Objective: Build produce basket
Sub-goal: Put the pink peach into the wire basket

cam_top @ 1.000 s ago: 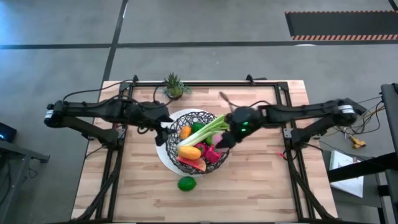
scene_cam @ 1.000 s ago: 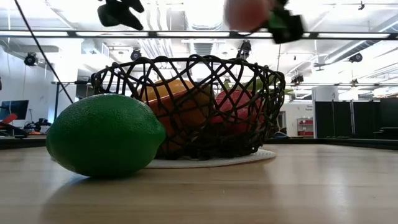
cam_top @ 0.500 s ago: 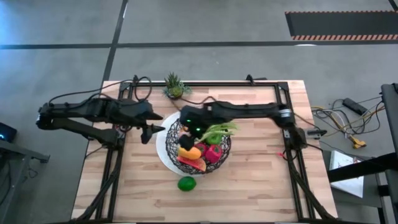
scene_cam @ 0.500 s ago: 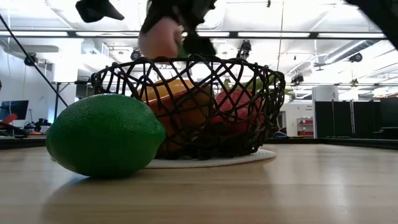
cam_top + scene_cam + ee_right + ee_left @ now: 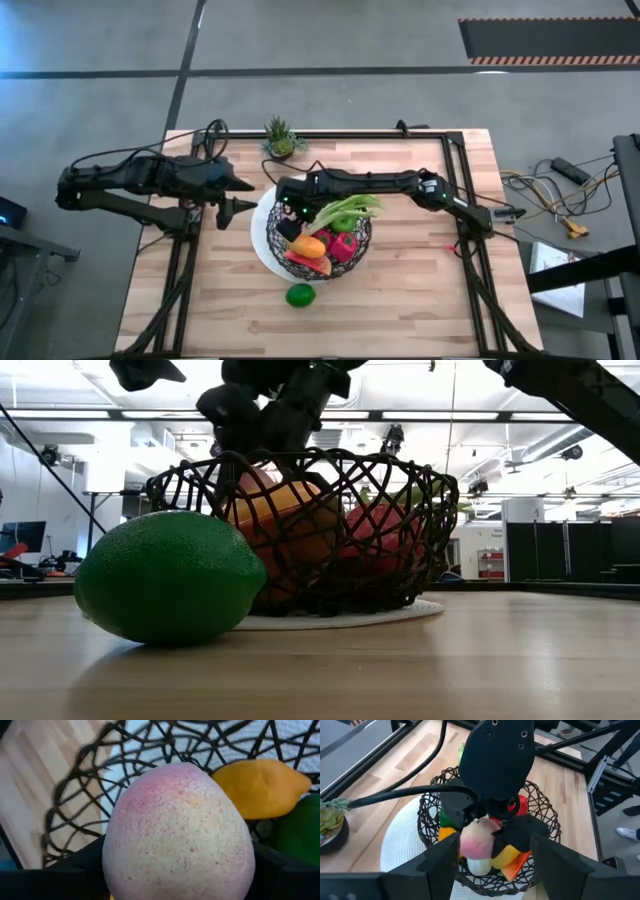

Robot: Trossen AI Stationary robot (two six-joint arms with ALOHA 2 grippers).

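Both arms are matte black, built of slim tube links with rounded joint housings. The right arm's wrist housing [image 5: 496, 762] is a smooth oval shell with small screws. Black cables [image 5: 212, 134] loop along the left arm; green lights glow near the right wrist.

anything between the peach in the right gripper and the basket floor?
Yes, pale and yellow produce. The right gripper holds the peach inside the basket's left side, beside the orange piece; bare mesh and white base show beyond it.

left gripper [image 5: 232, 195]: jaws apart, empty, hovering | right gripper [image 5: 288, 217]: reached low, closed on load
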